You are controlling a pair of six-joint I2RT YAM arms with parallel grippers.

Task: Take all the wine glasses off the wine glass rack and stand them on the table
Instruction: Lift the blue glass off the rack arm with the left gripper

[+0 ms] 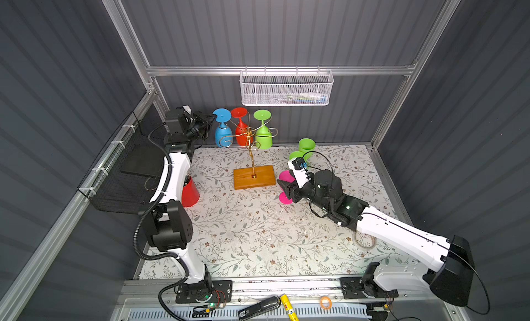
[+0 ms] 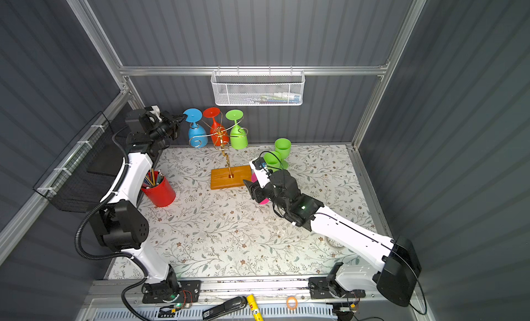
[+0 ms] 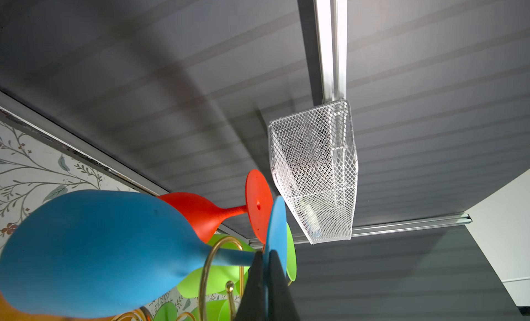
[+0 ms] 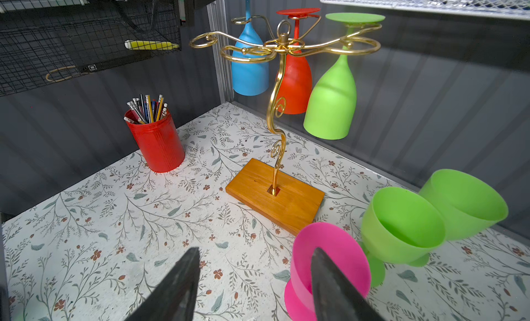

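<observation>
The wine glass rack is gold wire on an orange wooden base. A blue wine glass, a red one and a green one hang from it upside down. My left gripper is shut on the edge of the blue glass's foot. Its stem passes through a gold loop. My right gripper is open high over the mat, one finger in front of a pink glass.
Two green glasses stand on the mat right of the rack. A red pencil cup sits by the left arm. A white mesh basket hangs on the back wall and a black wire basket on the left wall.
</observation>
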